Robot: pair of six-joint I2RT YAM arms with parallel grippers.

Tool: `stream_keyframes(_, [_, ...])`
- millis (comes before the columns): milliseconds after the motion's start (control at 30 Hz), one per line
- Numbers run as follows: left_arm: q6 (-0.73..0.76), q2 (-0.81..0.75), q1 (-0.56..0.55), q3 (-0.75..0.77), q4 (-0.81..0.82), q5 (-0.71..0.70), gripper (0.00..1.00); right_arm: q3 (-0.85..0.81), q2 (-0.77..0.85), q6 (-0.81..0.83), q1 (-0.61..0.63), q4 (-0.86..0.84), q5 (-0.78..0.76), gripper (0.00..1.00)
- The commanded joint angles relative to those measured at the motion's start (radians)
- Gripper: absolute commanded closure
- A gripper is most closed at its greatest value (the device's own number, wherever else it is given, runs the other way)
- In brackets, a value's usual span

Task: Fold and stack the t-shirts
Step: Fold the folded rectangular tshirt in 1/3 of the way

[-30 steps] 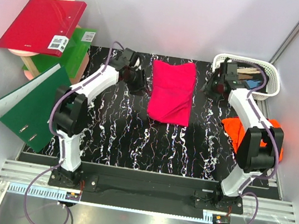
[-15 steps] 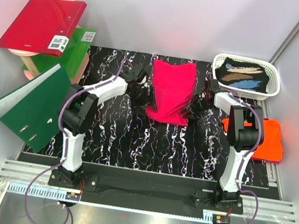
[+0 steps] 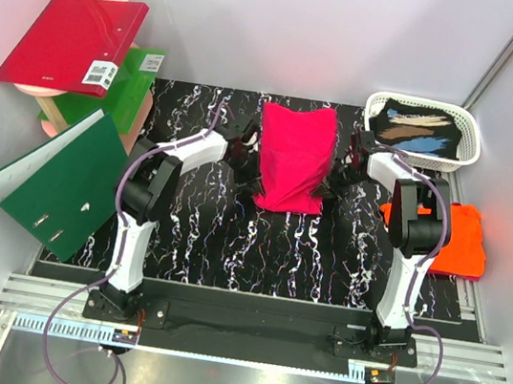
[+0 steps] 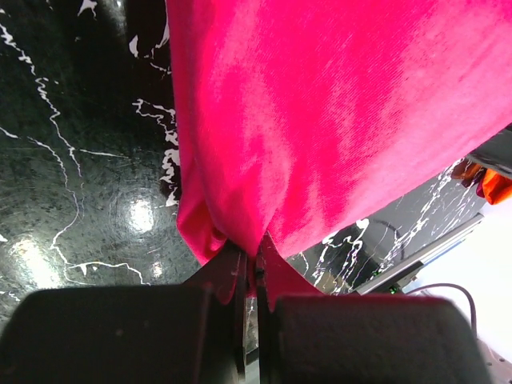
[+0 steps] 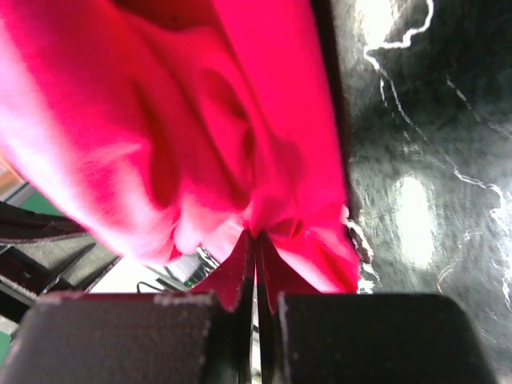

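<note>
Lengthwise, the magenta-pink t-shirt [image 3: 293, 154] runs straight ahead of both hands on the surface [image 3: 193, 231], lying between them. The left hand [image 4: 254, 258] and right hand [image 5: 258, 238] are each clamped tight on one of its nearest corners. The orange t-shirt [image 3: 467, 238] lies outside the right hand.

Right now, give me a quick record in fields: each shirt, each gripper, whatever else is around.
pink t-shirt: folded, centre, held at both near corners
orange t-shirt: right edge of table, not held
left gripper: shut on pink t-shirt's near left corner
right gripper: shut on its near right corner
basket: far right, dark item inside
red binder: far left
green binder: left, open
</note>
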State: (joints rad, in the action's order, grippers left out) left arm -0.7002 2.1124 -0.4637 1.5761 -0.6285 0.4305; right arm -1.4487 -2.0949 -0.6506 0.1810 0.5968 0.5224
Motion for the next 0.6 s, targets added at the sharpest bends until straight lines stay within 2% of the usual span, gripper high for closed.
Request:
stream_keyframes(0, [0.010,0.003,-0.004,0.054,0.006,0.004,1.00,-0.079,0.045,0.066,0.002,0.159,-0.093,1.00])
stream_keyframes(133, [0.018,0.029,-0.003,0.088,-0.025,-0.010,1.00,-0.064,0.116,0.086,-0.005,0.247,-0.104,1.00])
stream_keyframes(333, [0.019,0.052,-0.003,0.114,-0.045,-0.018,1.00,-0.030,0.118,0.141,-0.020,0.383,-0.127,1.00])
stream_keyframes(567, [0.021,0.060,-0.003,0.101,-0.060,-0.036,1.00,0.073,0.098,0.161,-0.041,0.409,-0.159,1.00])
